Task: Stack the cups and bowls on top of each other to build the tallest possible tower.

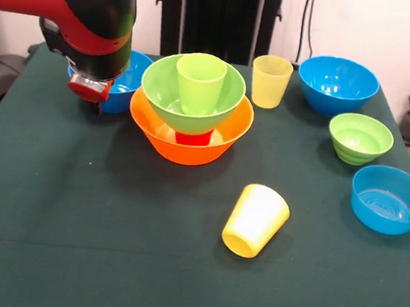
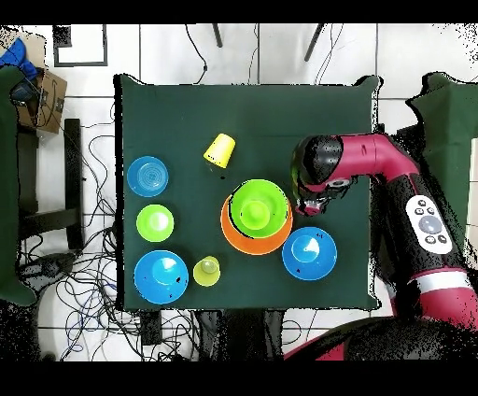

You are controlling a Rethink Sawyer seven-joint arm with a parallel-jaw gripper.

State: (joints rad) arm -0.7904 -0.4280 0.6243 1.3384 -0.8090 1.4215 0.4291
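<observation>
Four pieces make up the tower (image 1: 192,111) at present: the large orange glossy plastic bowl (image 1: 191,146) sits as base on the green-covered table (image 1: 105,253), a red plastic tumbler (image 1: 193,137) stands inside it, the large lime green plastic bowl (image 1: 169,90) rests on that tumbler, and a lime green plastic tumbler (image 1: 200,82) stands upright in the green bowl. I judge the stack steady as it shows, though the green bowl rides on a narrow support.

Six pieces remain loose. Nearest the tower, a medium blue plastic bowl (image 1: 128,82) sits just beside the orange base, partly hidden by my arm. A pale translucent yellow tumbler (image 1: 270,81) stands upright just beyond the tower. A bright yellow plastic tumbler (image 1: 255,220) lies on its side in front of it, mouth away from the camera. Further off lie a second medium blue bowl (image 1: 337,85), a small green plastic bowl (image 1: 360,138) and a small shallow blue plastic bowl (image 1: 391,199).

My pincer (image 1: 88,90) hangs just in front of the blue bowl beside the tower. I cannot tell how it is set, but it has nothing in hold.

By my judgement the task is under half done; the fallen tumbler will need righting.
</observation>
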